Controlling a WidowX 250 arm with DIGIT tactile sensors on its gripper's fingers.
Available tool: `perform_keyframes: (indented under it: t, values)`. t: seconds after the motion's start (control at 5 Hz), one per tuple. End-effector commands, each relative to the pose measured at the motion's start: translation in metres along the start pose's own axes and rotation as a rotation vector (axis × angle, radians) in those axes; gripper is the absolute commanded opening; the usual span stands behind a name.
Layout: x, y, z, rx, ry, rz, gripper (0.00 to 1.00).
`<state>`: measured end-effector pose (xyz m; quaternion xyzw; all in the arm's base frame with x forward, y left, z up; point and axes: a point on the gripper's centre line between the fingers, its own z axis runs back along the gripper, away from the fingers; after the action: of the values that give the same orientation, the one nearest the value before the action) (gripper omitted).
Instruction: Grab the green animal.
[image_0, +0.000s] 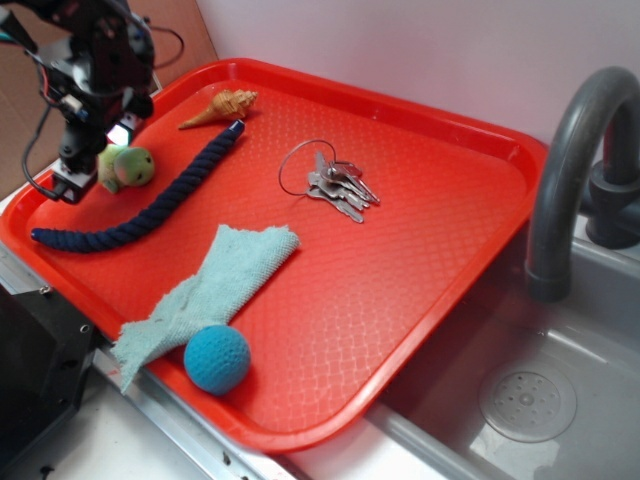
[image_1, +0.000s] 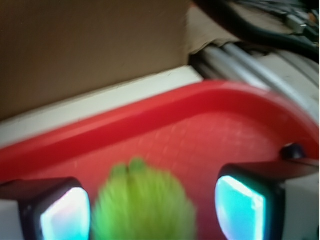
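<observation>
Green animal (image_1: 142, 205) sits blurred between the claw (image_1: 150, 210) pads (image_1: 240, 207), claw wide and straddling it at the tray's (image_0: 420, 330) far-left corner beside the rope (image_0: 150, 205), apparently lined up to close, not yet gripping.

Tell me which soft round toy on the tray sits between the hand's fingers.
The green animal, at the tray's far left corner under the hand. The blue ball lies against the cloth at the near edge.
</observation>
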<state>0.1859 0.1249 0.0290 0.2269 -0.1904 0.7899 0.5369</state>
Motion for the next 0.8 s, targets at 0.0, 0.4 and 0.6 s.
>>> perform_keyframes:
  t: [0.0,0.4,0.6]
  values:
    - [-0.025,0.018,-0.004,-0.049,0.010,-0.081,0.99]
    - [-0.025,0.020,-0.007,-0.043,-0.008,-0.054,0.00]
    - [-0.009,0.014,0.013,-0.109,0.029,-0.124,0.00]
